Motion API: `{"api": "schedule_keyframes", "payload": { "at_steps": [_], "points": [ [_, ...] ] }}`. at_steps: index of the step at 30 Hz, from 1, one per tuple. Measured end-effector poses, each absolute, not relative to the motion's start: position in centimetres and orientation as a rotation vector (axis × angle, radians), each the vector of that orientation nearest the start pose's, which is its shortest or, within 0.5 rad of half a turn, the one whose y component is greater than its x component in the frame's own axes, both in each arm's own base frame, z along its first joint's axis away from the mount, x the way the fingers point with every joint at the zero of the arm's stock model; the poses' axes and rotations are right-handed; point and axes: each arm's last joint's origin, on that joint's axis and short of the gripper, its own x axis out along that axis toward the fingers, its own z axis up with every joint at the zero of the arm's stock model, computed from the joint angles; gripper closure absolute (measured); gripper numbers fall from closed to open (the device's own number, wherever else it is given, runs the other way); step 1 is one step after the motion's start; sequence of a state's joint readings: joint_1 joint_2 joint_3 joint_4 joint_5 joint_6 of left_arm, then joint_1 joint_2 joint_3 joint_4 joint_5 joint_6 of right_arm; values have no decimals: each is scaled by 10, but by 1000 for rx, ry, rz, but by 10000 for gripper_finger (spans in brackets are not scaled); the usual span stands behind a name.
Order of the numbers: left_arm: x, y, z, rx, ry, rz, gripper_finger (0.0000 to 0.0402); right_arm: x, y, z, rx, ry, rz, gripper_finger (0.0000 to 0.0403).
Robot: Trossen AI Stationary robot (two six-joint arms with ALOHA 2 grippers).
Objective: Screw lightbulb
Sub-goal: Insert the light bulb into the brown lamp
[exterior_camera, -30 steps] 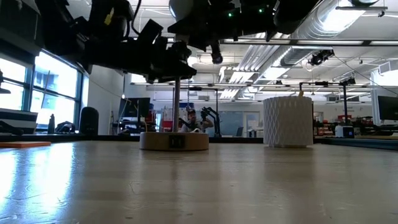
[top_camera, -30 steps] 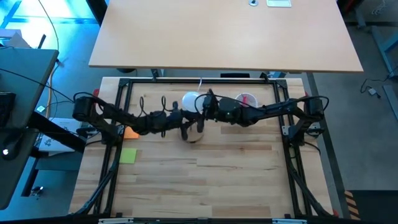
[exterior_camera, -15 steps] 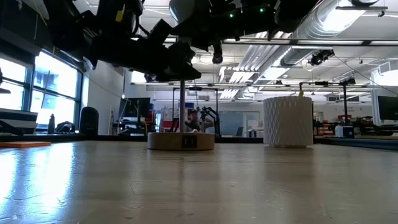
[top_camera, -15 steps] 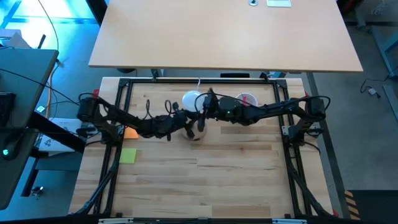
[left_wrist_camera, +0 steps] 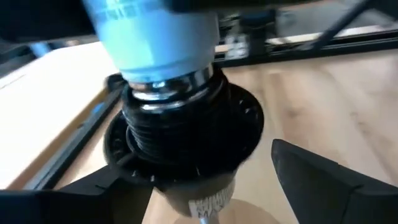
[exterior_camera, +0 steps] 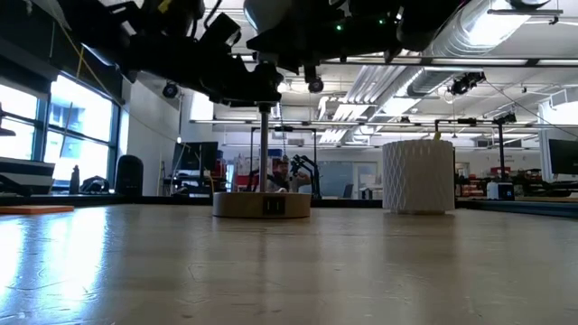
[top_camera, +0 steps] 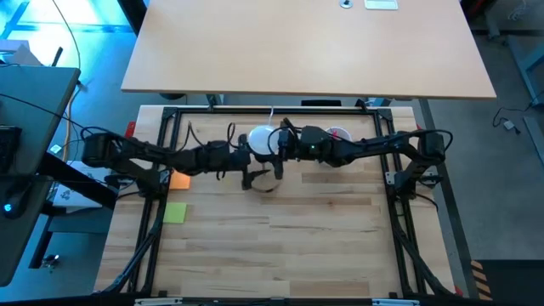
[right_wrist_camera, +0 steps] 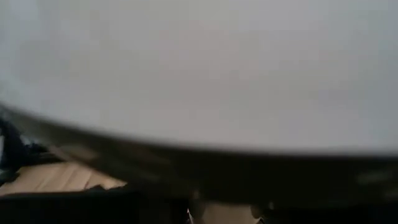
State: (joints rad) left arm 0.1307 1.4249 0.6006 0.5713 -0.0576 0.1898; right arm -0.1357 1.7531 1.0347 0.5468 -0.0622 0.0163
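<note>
The white lightbulb (top_camera: 260, 138) stands upright over the lamp, its silvery neck (left_wrist_camera: 168, 84) down in the black threaded socket (left_wrist_camera: 180, 124). The socket tops a thin stem (exterior_camera: 264, 149) that rises from a round wooden disc (exterior_camera: 262, 205) resting flat on the table. My right gripper (top_camera: 279, 146) comes from the table's right and is shut on the bulb's globe. My left gripper (left_wrist_camera: 208, 168) comes from the left and is open. Its fingers stand on either side of the socket, and the right-hand finger (left_wrist_camera: 323, 180) is clearly apart from it. My right gripper holds the lightbulb by the round globe, on its right side (top_camera: 270, 141), coming nearly level from the table's right. The globe (right_wrist_camera: 199, 68) fills the right wrist view, so the fingers themselves are hidden. The bulb stands upright, neck down in the socket.
A white latticed cup (exterior_camera: 417, 176) stands at the far right of the lamp. An orange piece (top_camera: 178, 180) and a green note (top_camera: 175, 212) lie at the left. Black frame rails (top_camera: 157, 195) run along the table's sides. Bare wood (top_camera: 280, 246) spreads toward the near edge.
My left gripper has opened and let go of the socket, rising a little and tipping nearer to level. The lamp's wooden disc has slid a little toward the table's right. My right gripper has stayed on the bulb.
</note>
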Motion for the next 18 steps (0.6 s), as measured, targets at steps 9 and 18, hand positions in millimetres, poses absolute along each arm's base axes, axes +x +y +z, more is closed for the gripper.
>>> {"api": "schedule_keyframes", "payload": {
  "at_steps": [9,18],
  "points": [
    [278,64,200,120,242,-55,180,381,-62,230,33,171,55,270],
    [280,52,197,25,250,105,263,381,-60,229,91,188,-5,270]
  ]
}}
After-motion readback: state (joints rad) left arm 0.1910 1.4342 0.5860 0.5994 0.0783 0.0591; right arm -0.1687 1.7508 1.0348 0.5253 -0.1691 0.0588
